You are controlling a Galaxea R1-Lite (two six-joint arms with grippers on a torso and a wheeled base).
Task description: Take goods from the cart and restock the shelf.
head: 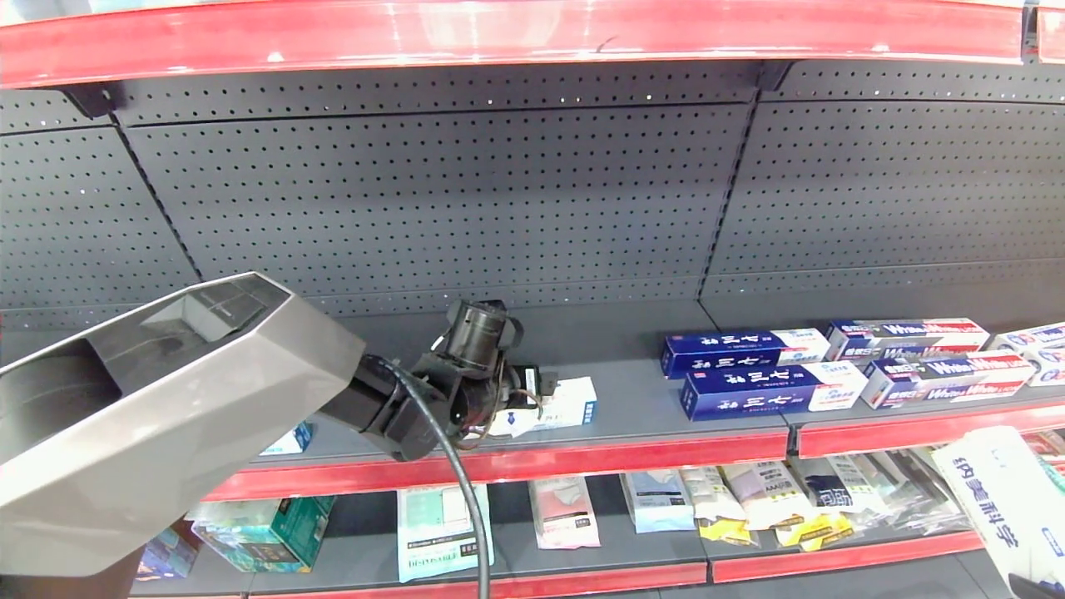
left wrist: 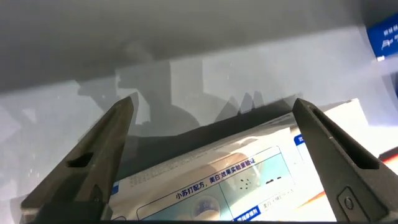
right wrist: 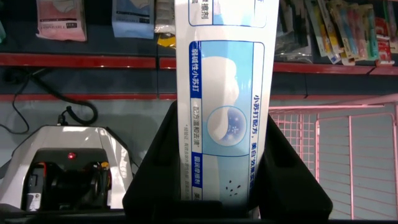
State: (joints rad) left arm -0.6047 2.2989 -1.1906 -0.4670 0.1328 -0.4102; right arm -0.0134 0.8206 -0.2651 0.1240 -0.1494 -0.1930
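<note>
Head view: two blue boxes [head: 745, 352] [head: 774, 391], one white box [head: 570, 401] at left pincer [left wrist: 212, 102].

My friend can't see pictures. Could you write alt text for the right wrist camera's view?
A long white and blue box stands gripped in the right tool, its printed face toward the camera. Behind it run red-edged shelves stocked with small packets, with a pink wire cart below them.
</note>
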